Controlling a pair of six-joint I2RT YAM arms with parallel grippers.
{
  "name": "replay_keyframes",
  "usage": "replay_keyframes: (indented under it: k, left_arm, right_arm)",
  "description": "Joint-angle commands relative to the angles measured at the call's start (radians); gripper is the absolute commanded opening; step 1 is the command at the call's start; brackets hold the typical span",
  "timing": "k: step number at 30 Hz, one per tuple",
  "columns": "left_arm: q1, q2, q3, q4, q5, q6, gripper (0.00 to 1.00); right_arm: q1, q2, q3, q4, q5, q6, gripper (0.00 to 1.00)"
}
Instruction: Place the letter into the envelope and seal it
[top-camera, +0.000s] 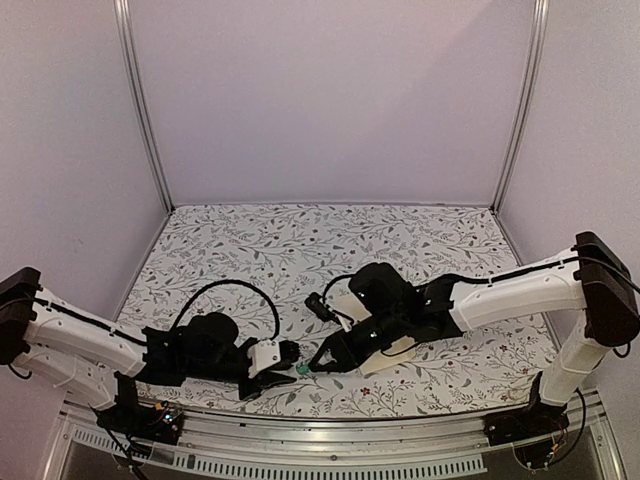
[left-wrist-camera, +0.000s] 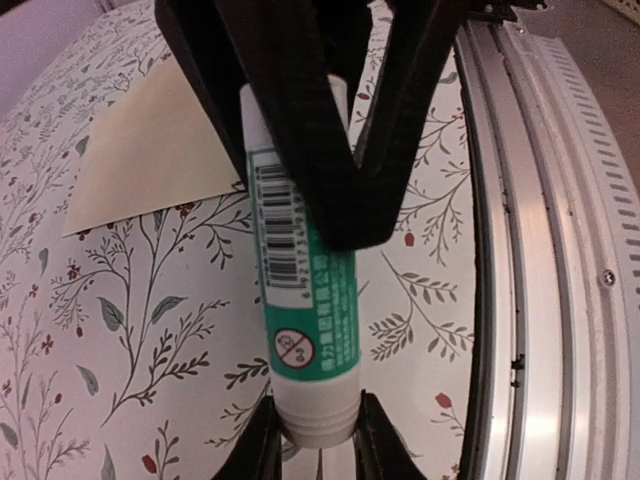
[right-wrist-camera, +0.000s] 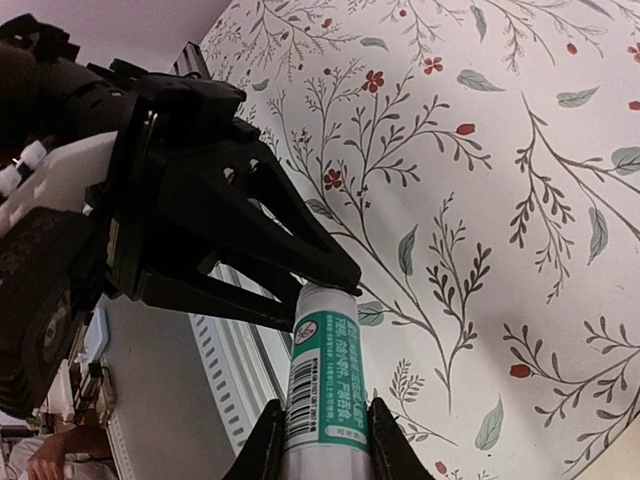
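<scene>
A green-and-white glue stick (top-camera: 303, 368) is held between both grippers just above the table's near edge. My left gripper (left-wrist-camera: 315, 432) is shut on its white cap end. My right gripper (right-wrist-camera: 320, 445) is shut on its green labelled body (right-wrist-camera: 325, 365). In the left wrist view the right gripper's black fingers (left-wrist-camera: 385, 150) clamp the stick (left-wrist-camera: 305, 290) from the far side. The cream envelope (top-camera: 344, 304) lies under the right arm, mostly hidden. Its corner also shows in the left wrist view (left-wrist-camera: 150, 150). The letter is not in view.
The floral tablecloth (top-camera: 300, 250) covers the table. The metal rail of the table's near edge (left-wrist-camera: 540, 300) runs close beside the grippers. Purple walls enclose the back and sides.
</scene>
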Motion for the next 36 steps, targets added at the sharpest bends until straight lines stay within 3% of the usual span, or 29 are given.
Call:
replay_keyframes:
  k: [1, 7, 14, 17, 25, 36]
  left_arm:
    - [0.014, -0.099, 0.135, 0.355, 0.376, -0.050, 0.03]
    - [0.035, -0.111, 0.122, 0.349, 0.435, -0.052, 0.04]
    - [0.035, -0.116, 0.122, 0.309, 0.369, -0.033, 0.11]
    - [0.035, -0.116, 0.135, 0.274, 0.340, -0.032, 0.20]
    - [0.031, -0.120, 0.138, 0.207, 0.340, 0.001, 0.57]
    - [0.025, -0.149, 0.139, 0.120, 0.311, 0.030, 0.60]
  right_arm:
    - [0.112, -0.019, -0.004, 0.114, 0.034, -0.206, 0.00]
    - [0.129, -0.028, -0.012, 0.135, 0.050, -0.219, 0.00]
    - [0.131, -0.073, -0.043, 0.142, 0.142, -0.190, 0.00]
    - [0.131, -0.079, -0.047, 0.141, 0.163, -0.174, 0.00]
    - [0.131, -0.108, -0.047, 0.134, 0.201, -0.147, 0.00]
    - [0.131, -0.151, -0.048, 0.080, 0.264, -0.135, 0.00]
